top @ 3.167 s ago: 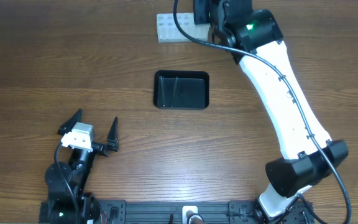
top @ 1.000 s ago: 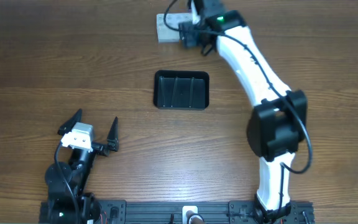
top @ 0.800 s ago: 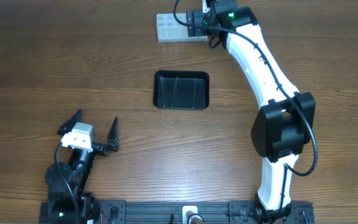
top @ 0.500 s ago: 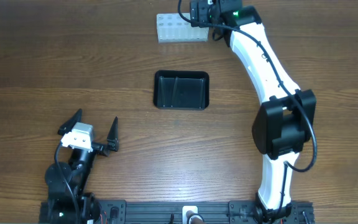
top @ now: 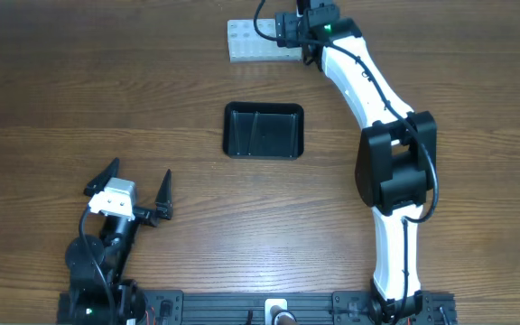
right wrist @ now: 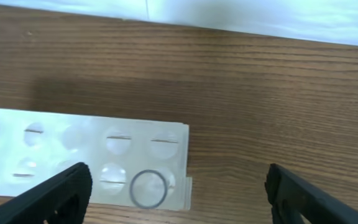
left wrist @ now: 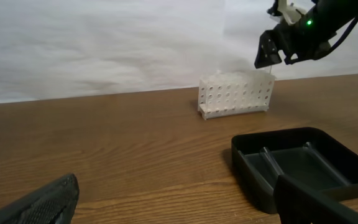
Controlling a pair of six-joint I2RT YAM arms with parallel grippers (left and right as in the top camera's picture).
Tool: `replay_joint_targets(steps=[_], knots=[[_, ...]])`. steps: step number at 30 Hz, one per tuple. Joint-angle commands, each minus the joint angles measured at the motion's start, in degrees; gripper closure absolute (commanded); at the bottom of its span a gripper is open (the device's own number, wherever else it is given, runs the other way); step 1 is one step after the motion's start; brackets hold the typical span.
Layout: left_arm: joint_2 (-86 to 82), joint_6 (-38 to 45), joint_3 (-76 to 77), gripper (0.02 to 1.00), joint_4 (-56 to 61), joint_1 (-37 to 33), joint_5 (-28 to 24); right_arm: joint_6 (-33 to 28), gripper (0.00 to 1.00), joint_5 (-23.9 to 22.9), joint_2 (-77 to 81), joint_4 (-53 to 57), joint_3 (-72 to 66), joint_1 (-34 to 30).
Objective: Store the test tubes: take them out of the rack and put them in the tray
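Up at the far edge of the wooden table [top: 52, 81] we've got the right gripper [right wrist: 178, 193] hanging with jaws wide apart, holding nothing. Our left gripper [top: 139, 171] sits near its base, spread open too. Black tray [top: 228, 132] is mid-table, white rack [top: 253, 41] just beyond it, and one clear test tube [right wrist: 148, 187] stands in the rack's corner hole, under the right gripper.

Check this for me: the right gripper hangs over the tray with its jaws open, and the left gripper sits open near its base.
One thing is wrong: the right gripper hangs over the rack, not the tray. The right wrist view shows the rack's holes beneath its open jaws. The rest holds: the left gripper sits open near its base.
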State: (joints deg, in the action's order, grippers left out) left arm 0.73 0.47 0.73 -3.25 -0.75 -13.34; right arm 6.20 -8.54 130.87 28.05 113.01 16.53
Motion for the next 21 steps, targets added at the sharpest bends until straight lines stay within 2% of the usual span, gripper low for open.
replay_joint_targets(steps=[1, 10, 16, 21], knots=[[-0.46, 0.81, -0.37, 0.018, 0.02, 0.17, -0.55, -0.74, 0.18, -1.95, 1.27, -0.39, 0.24, 0.0], [-0.46, 0.81, -0.37, 0.018, 0.02, 0.17, -0.55, -0.74, 0.478, -2.08, 1.38, 0.31, 0.24, 0.26], [-0.46, 0.81, -0.37, 0.02, 0.02, 0.17, -0.55, -0.72, 0.592, -2.05, 1.38, 0.07, 0.24, 0.96], [-0.46, 0.81, -0.37, 0.02, 0.04, 0.17, -0.55, -0.72, 0.649, -2.03, 1.38, -0.04, 0.24, 1.18]])
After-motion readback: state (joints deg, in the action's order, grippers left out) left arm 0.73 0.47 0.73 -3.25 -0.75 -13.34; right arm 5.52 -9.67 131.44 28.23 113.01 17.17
